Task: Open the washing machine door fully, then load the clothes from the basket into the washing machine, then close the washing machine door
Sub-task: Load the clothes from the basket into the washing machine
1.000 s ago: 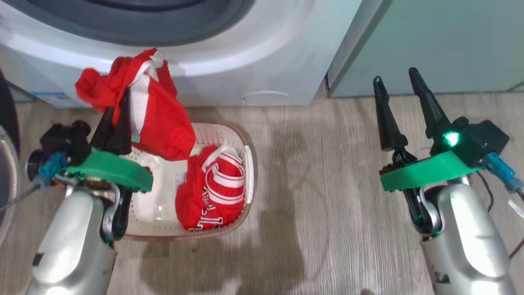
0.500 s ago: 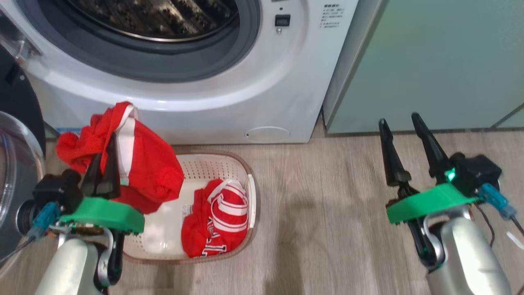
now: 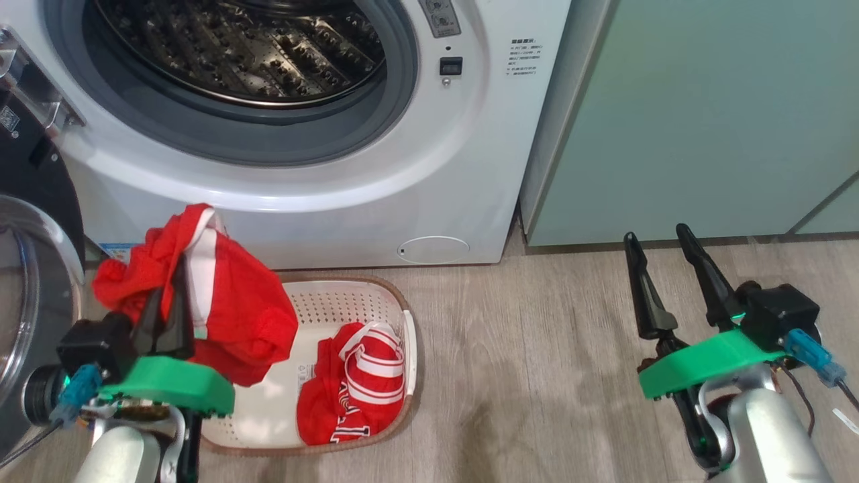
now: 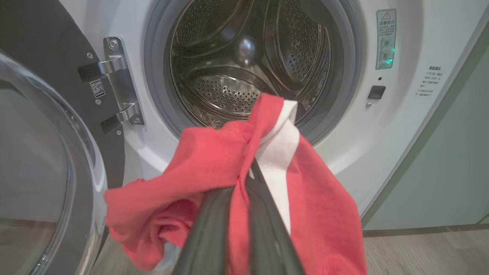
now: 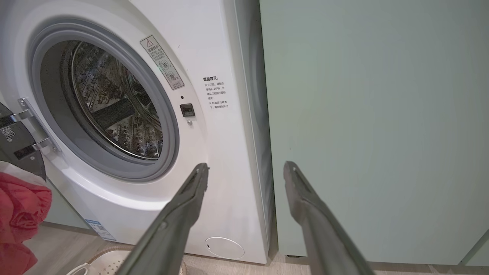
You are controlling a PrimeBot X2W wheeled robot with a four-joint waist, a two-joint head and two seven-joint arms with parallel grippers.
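The washing machine (image 3: 322, 194) stands in front of me with its steel drum (image 3: 241, 54) exposed. The washing machine door (image 3: 27, 282) is swung open at the far left, its glass bowl (image 4: 38, 160) close to my left wrist. My left gripper (image 3: 180, 265) is shut on a red garment with a white stripe (image 3: 235, 308), held above the left end of the basket (image 3: 396, 302) and below the drum opening. More red clothes (image 3: 356, 389) lie in the basket. My right gripper (image 3: 654, 232) hangs open over bare floor to the right, with nothing between its fingers.
A pale green cabinet (image 3: 704, 114) stands against the machine's right side. A small round flap (image 3: 433, 249) sits low on the washer front. The door's metal hinge (image 4: 118, 88) is at the opening's left edge. Wood floor (image 3: 537, 349) lies between basket and right arm.
The head camera has tilted up, so the drum opening has come into view and everything sits lower. My left gripper still holds the red garment; the right stays open.
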